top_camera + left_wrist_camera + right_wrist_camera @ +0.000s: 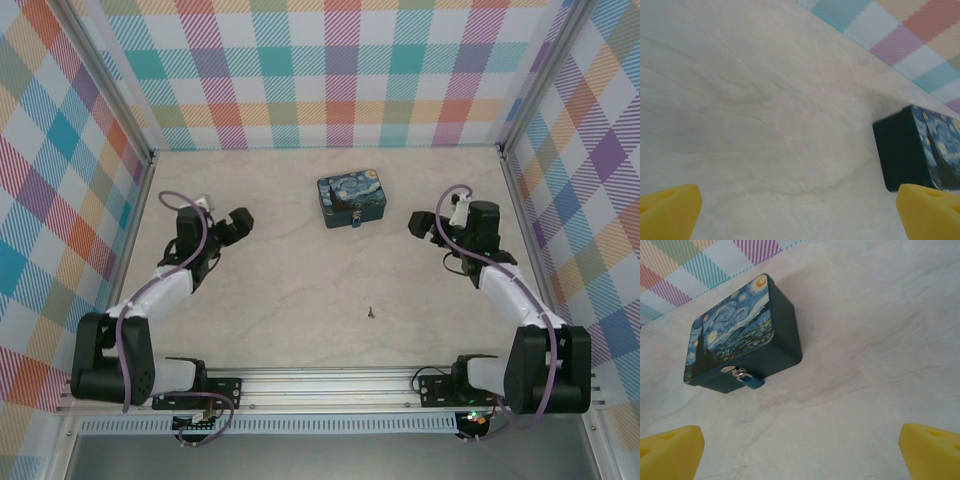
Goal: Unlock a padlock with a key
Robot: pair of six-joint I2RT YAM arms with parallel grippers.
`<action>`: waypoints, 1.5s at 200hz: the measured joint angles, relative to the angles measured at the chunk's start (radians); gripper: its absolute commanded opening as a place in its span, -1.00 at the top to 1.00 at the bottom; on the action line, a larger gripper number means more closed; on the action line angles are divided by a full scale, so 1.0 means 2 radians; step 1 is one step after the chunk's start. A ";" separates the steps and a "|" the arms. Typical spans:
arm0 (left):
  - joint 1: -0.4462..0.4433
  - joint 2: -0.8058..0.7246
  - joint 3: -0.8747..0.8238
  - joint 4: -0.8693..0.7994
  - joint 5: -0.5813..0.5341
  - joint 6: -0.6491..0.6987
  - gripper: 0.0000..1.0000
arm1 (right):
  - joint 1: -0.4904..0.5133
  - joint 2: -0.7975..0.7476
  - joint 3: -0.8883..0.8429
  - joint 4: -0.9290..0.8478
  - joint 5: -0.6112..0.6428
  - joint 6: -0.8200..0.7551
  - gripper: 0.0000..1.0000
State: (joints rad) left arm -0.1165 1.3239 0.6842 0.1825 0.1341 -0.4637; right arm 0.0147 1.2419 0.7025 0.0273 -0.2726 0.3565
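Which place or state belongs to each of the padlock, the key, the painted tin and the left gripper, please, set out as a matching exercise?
1. padlock
2. key
3. painted tin
4. left gripper

A. alone on the bare table, nearer the front
B. on the tin's front wall
C. open, holding nothing
D. mid-table, toward the back

Pairs: 1-B, 2-A, 3-D, 4-C.
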 measured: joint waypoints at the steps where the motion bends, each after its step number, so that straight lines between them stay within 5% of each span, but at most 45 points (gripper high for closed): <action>1: -0.001 0.002 0.001 -0.001 0.001 -0.001 -0.98 | 0.000 0.001 0.001 0.000 -0.001 0.000 -0.99; 62: -0.083 0.130 0.116 -0.010 0.055 -0.046 -0.92 | 0.018 0.108 0.085 -0.011 -0.031 0.025 -0.99; 184: -0.141 0.377 0.341 0.003 0.107 -0.091 -0.86 | 0.047 0.395 0.308 0.038 -0.082 0.072 -1.00; 300: -0.151 0.440 0.446 -0.014 0.123 -0.099 -0.85 | 0.066 0.426 0.337 0.058 -0.156 0.084 -0.93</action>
State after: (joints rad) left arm -0.4183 2.2040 1.5753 0.1539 0.3809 -0.6624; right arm 0.1474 2.0933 1.3769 0.1429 -0.5854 0.5251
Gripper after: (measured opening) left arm 0.928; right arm 0.968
